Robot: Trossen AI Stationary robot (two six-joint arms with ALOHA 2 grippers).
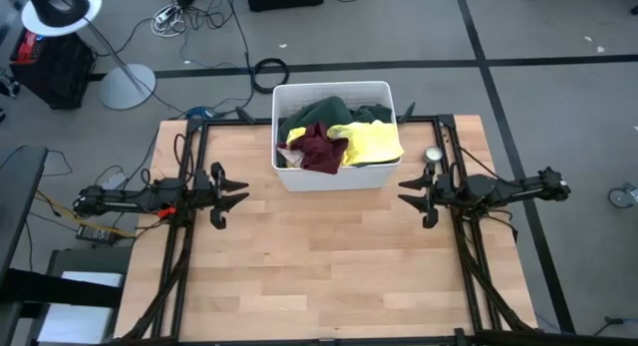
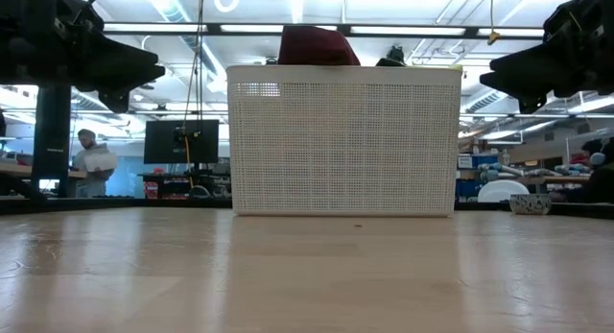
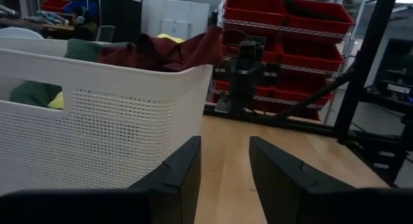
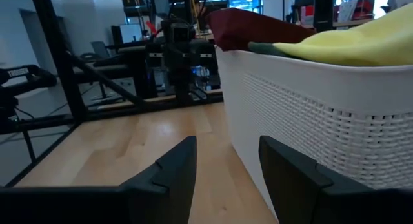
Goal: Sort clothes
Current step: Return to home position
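The clothes lie heaped in a white plastic tub at the table's far middle: a dark green piece, a maroon piece and a yellow piece that hangs over the tub's right rim. My left gripper hovers open at the table's left, level, pointing toward the tub. My right gripper hovers open at the table's right, level, pointing toward the tub. Neither holds anything. The left wrist view shows the maroon piece above the rim; the right wrist view shows the yellow piece.
Bare wooden tabletop stretches from the tub to the near edge and between both arms. A small round metal thing sits beside the tub's right side. Black frame rails run along the table's left and right. A person sits far behind the table.
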